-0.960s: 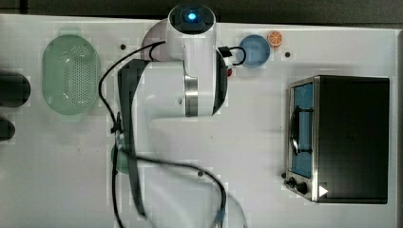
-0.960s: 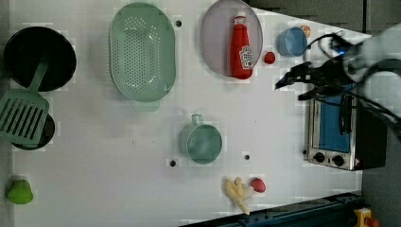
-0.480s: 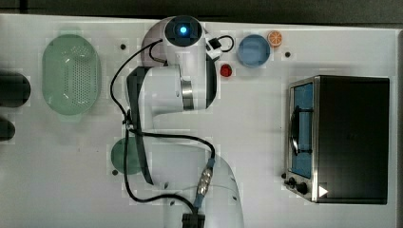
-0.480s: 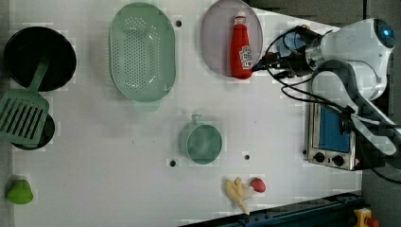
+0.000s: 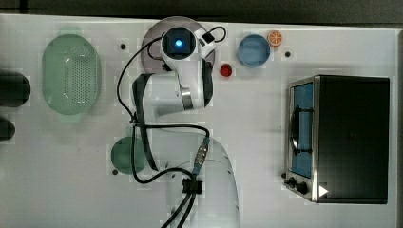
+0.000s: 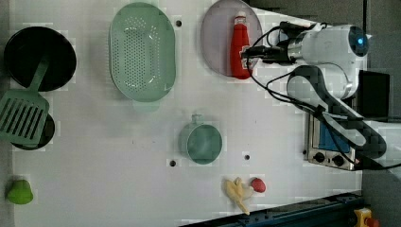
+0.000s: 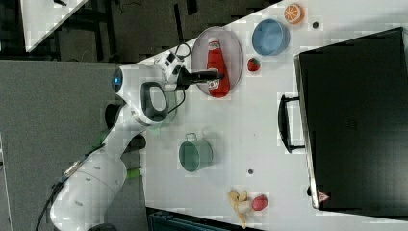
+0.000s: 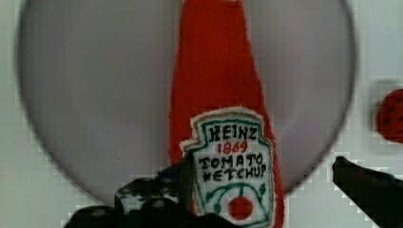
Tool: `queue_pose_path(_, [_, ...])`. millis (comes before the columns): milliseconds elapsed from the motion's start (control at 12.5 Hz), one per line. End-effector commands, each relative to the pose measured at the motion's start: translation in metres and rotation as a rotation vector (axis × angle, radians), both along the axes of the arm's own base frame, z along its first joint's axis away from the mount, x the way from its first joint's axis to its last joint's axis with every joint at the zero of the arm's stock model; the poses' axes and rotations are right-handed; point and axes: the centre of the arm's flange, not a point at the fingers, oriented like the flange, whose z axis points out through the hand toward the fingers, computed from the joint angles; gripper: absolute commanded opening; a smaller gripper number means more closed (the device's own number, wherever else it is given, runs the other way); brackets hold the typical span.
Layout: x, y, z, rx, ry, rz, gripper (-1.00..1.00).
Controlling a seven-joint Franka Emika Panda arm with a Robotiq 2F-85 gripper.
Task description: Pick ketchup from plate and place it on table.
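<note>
Going left to right across the left view, the white desk carries a black pan with a green slotted spatula lying over its edge, and a green pear near the lower corner. Next comes the oval green colander, then a teal mug near the middle of the desk, with a banana and a red strawberry side by side below it.

Further right sits the plate, pale greyish-mauve, with the ketchup lying flat on it, its cap toward the left view's top edge. The bottle has not left the plate. The jaws of the white arm hang just over the lower, labelled end of the bottle. In the wrist view the two dark fingers stand wide apart, one just beside the label and one out past the plate's rim, holding nothing; the white label reads "Heinz Tomato Ketchup".

In the right view, a second strawberry lies on the desk just beside the plate, then a small blue bowl and an orange slice. A black toaster oven stands at the left view's right edge.
</note>
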Motion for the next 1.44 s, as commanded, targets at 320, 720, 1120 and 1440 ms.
queue_pose_path(320, [0.001,0.013,-0.031,0.017,-0.041,0.074,0.44])
queue_pose_path(720, [0.008,0.013,-0.010,0.019,-0.079,0.071,0.21])
queue_pose_path(1120, [0.015,0.003,0.099,0.004,-0.163,0.000,0.21])
queue_pose_path(1440, [-0.012,-0.033,0.202,-0.053,-0.092,-0.068,0.21])
